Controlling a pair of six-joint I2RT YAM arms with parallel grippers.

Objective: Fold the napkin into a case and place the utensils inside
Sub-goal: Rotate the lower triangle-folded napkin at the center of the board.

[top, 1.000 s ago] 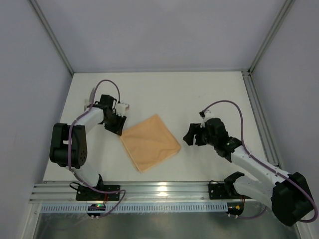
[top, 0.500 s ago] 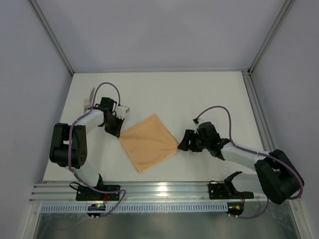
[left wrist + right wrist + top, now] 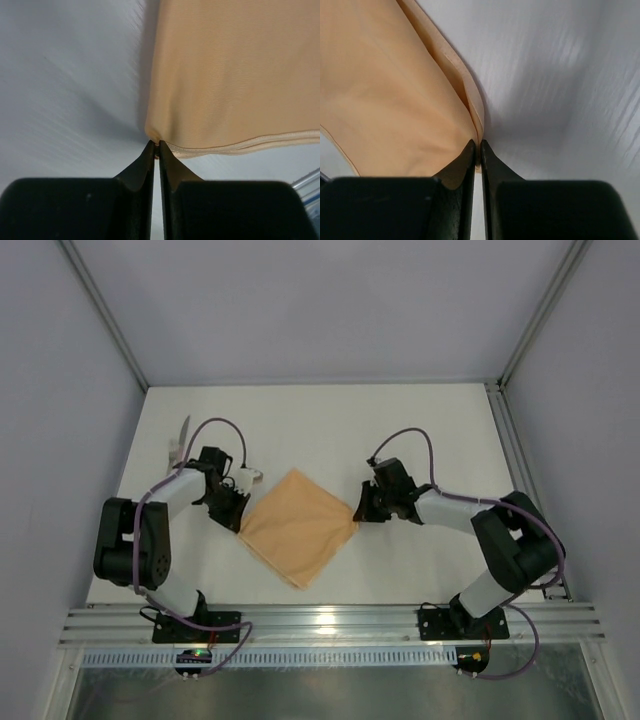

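**Now both corners were pinched, and the folded napkin could be moved**

Within the last second the left gripper [image 3: 155,145] had snapped shut. Its jaws were nipped together on the left corner of the thin, peach-orange square cloth napkin [image 3: 300,525], which spread away ahead of its fingertips. The slim utensil with a silver-grey blade [image 3: 180,436] lay behind that gripper, well apart and untouched. The right gripper [image 3: 476,145], which had hung open close to the cloth a second before, had swung in and closed on the opposite, right-hand corner. The napkin had turned slightly on the white table [image 3: 420,430] and lay flat between the two grippers as a diamond. By my judgement the grasp was finished and the napkin already lay folded.

The left arm was folded tightly, forearm low, wrist aimed at its corner. The right arm reached low and leftward, its elbow bent out to the right.
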